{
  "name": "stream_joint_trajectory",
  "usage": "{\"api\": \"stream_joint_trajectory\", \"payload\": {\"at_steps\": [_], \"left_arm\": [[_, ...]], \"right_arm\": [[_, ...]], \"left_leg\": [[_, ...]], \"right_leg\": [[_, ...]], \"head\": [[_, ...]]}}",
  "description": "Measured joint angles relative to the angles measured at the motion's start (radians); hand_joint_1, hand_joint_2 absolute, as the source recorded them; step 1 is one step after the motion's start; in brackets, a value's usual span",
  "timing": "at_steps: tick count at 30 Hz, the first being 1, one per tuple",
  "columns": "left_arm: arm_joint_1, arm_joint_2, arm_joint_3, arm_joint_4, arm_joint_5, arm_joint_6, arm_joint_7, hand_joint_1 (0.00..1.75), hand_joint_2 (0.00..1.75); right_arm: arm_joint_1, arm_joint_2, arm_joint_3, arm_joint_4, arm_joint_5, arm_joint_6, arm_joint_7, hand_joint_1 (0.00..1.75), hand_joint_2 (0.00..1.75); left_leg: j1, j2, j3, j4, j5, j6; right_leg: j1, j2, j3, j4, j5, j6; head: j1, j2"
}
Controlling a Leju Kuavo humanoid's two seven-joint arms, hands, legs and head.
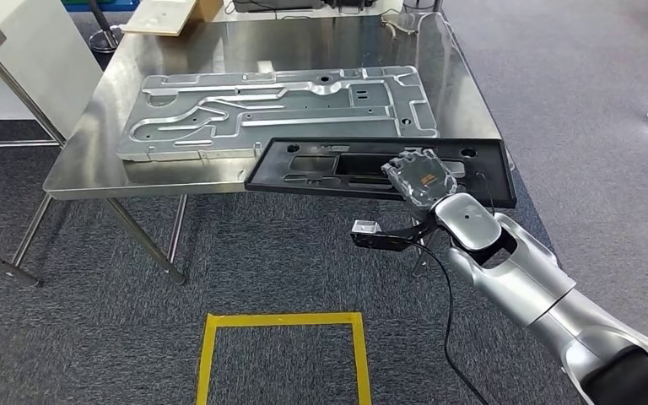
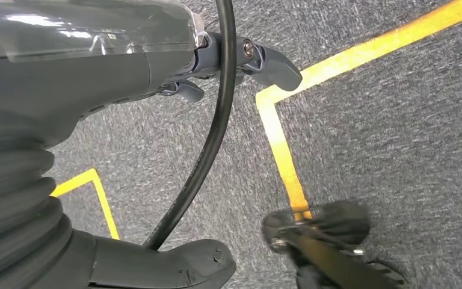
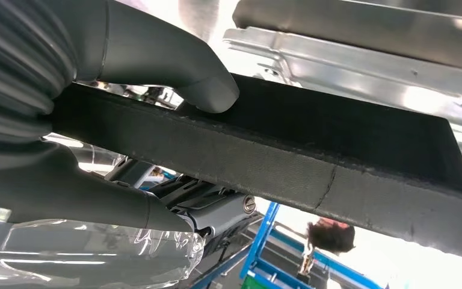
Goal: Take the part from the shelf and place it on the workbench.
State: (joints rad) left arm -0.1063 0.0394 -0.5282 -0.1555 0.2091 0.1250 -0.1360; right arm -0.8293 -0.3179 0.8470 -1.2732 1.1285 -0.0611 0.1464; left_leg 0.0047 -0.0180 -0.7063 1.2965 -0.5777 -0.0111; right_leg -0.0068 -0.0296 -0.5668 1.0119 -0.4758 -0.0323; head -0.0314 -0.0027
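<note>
Part: flat black panel with cut-outs, held level over the near edge of the workbench. Its far long edge overlaps the bench top; its near edge and right end overhang the carpet. Whether the far edge already touches the steel cannot be told.

Right hand: grips the part at its near edge, toward the right end. In the right wrist view the thumb lies on one face of the black edge and the other fingers close against the opposite face; the clamp looks firm.

Left hand: hangs over the carpet, holding nothing. Its thumb and a finger show, parted, and the hand is fully open.

Plate: large stamped metal panel lying flat on the bench, just beyond the part; the part's far edge sits over its near rim.

Floor tape: yellow outline on the carpet, near the robot.

Step in hand, as judged: transport, still under way, release not yet made.

Next move calls for: carrying the part further onto the bench so most of it is supported, lowering it flat, then spreading the fingers. Risk: letting go with this much overhang could tip it off the edge.
</note>
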Motion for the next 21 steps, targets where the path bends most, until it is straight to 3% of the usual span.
{"api": "stream_joint_trajectory", "payload": {"at_steps": [3,5,9,10,13,15,16,19,20,21], "left_arm": [[0.003,0.003,0.0,0.0,0.0,0.0,0.001,0.0,1.75],[0.004,0.005,0.0,0.0,0.0,-0.001,0.002,0.0,1.75],[0.003,0.006,-0.001,0.0,0.0,-0.001,0.006,0.0,1.75],[0.001,0.006,-0.001,0.0,-0.001,-0.001,0.007,0.0,1.75],[-0.006,0.008,-0.002,0.0,-0.002,-0.003,0.009,0.0,1.75],[-0.006,0.008,-0.003,0.0,-0.002,-0.004,0.012,0.0,1.75],[-0.005,0.008,-0.004,0.0,-0.003,-0.005,0.013,0.0,1.75],[-0.004,0.007,-0.007,0.0,-0.003,-0.008,0.014,0.0,1.75],[-0.004,0.006,-0.008,0.0,-0.003,-0.008,0.015,0.0,1.75],[-0.004,0.006,-0.008,0.0,-0.003,-0.008,0.015,0.0,1.75]], "right_arm": [[0.001,0.0,-0.022,0.025,0.007,-0.023,-0.008,1.75,1.75],[-0.001,0.0,-0.04,0.035,0.014,-0.052,-0.013,1.75,1.75],[-0.003,0.001,-0.063,0.037,0.039,-0.081,-0.02,1.75,1.75],[-0.007,0.004,-0.068,0.036,0.043,-0.082,-0.021,1.75,1.75],[-0.017,0.018,-0.082,0.036,0.051,-0.08,-0.019,1.75,1.75],[-0.018,0.027,-0.086,0.037,0.054,-0.075,-0.018,1.75,1.75],[-0.019,0.03,-0.086,0.038,0.055,-0.072,-0.018,1.75,1.75],[-0.025,0.047,-0.09,0.041,0.058,-0.067,-0.017,1.75,1.75],[-0.026,0.055,-0.091,0.043,0.058,-0.066,-0.017,1.75,1.75],[-0.028,0.062,-0.092,0.045,0.058,-0.066,-0.017,1.75,1.75]], "left_leg": [[0.001,-0.007,0.031,-0.172,0.141,0.004],[-0.002,-0.013,0.047,-0.245,0.174,0.014],[0.002,-0.012,0.076,-0.27,0.163,0.043],[0.004,-0.013,0.088,-0.273,0.16,0.048],[0.007,-0.017,0.116,-0.276,0.14,0.056],[0.007,-0.02,0.14,-0.276,0.12,0.056],[0.007,-0.021,0.156,-0.276,0.108,0.054],[0.004,-0.021,0.195,-0.276,0.074,0.042],[0.003,-0.02,0.203,-0.279,0.063,0.036],[0.001,-0.017,0.21,-0.277,0.058,0.029]], "right_leg": [[0.0,0.005,0.03,0.002,-0.026,0.009],[0.003,0.01,0.036,0.003,-0.037,0.02],[0.002,0.021,0.034,0.033,-0.045,0.038],[0.0,0.022,0.011,0.074,-0.049,0.042],[-0.007,0.022,-0.11,0.245,-0.094,0.049],[-0.011,0.022,-0.16,0.269,-0.111,0.05],[-0.011,0.021,-0.162,0.235,-0.089,0.047],[0.0,0.006,-0.131,0.061,0.058,0.029],[0.005,0.002,-0.123,0.029,0.087,0.024],[0.008,0.004,-0.118,0.014,0.095,0.021]], "head": [[0.0,0.0],[0.0,0.0],[0.0,0.0],[0.0,0.0],[0.0,0.0],[0.0,0.0],[0.0,0.0],[0.0,0.0],[0.0,0.0],[0.0,0.0]]}}
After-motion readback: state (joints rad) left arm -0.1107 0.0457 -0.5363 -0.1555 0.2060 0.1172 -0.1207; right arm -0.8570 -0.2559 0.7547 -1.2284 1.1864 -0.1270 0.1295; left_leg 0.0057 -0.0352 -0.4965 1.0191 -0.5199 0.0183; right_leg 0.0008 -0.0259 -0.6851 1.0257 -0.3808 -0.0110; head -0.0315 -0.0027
